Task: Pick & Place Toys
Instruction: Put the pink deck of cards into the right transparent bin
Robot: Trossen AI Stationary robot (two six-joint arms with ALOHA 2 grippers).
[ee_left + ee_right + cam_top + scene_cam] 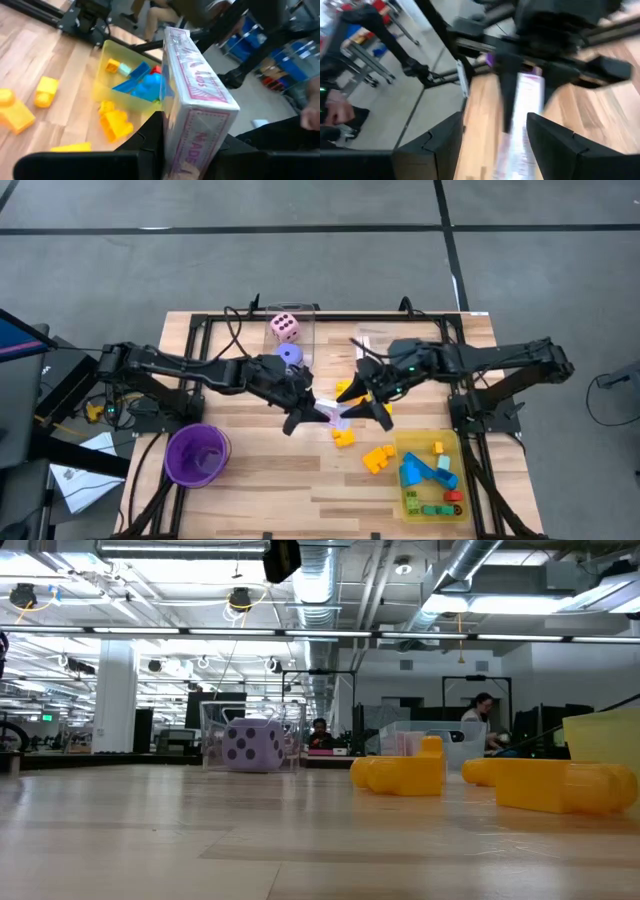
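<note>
Two grippers meet over the middle of the table (250,470), facing each other across a pink-white card pack (195,95). Left gripper (187,162): fingers clamped on the pack's lower end, pack held on edge between them, its length pointing away from the wrist. Right gripper (495,132): fingers apart, pack standing in the gap between them; the motion blur hides whether either finger touches it. Beyond the left gripper's tip, past the pack, sits the yellow tray (402,480) holding blue, yellow, green and red blocks (428,473). Loose yellow blocks (378,458) lie on the wood just beside the tray, between it and the two grippers; another yellow block (343,437) lies almost under the right gripper. Behind the left gripper's wrist: pink die (285,327) in a clear box (305,315), and purple cup (197,455) well off to its side.
</note>
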